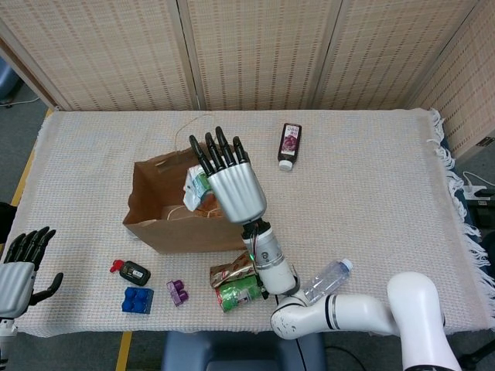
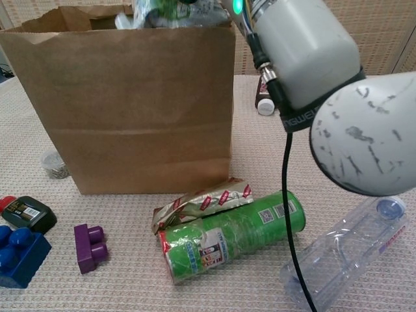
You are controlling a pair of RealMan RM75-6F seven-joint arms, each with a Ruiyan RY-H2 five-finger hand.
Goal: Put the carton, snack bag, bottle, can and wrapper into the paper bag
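Note:
My right hand (image 1: 230, 184) hangs over the mouth of the brown paper bag (image 1: 158, 228) and is letting go of a crinkled green-and-white snack bag (image 1: 196, 185). The snack bag (image 2: 153, 13) shows just above the paper bag's rim (image 2: 130, 97) in the chest view. An orange carton (image 1: 207, 203) stands inside, mostly hidden by the hand. In front of the bag the wrapper (image 2: 201, 203) leans on the lying green can (image 2: 234, 234). The clear bottle (image 2: 344, 253) lies to their right. My left hand (image 1: 19, 267) stays open at the table's left front edge.
A small dark bottle (image 1: 288, 144) lies behind the bag to the right. A blue brick (image 2: 19, 250), a purple brick (image 2: 89, 247) and a black-and-red item (image 2: 25, 212) lie at the front left. My right arm (image 2: 305, 58) crosses above the can.

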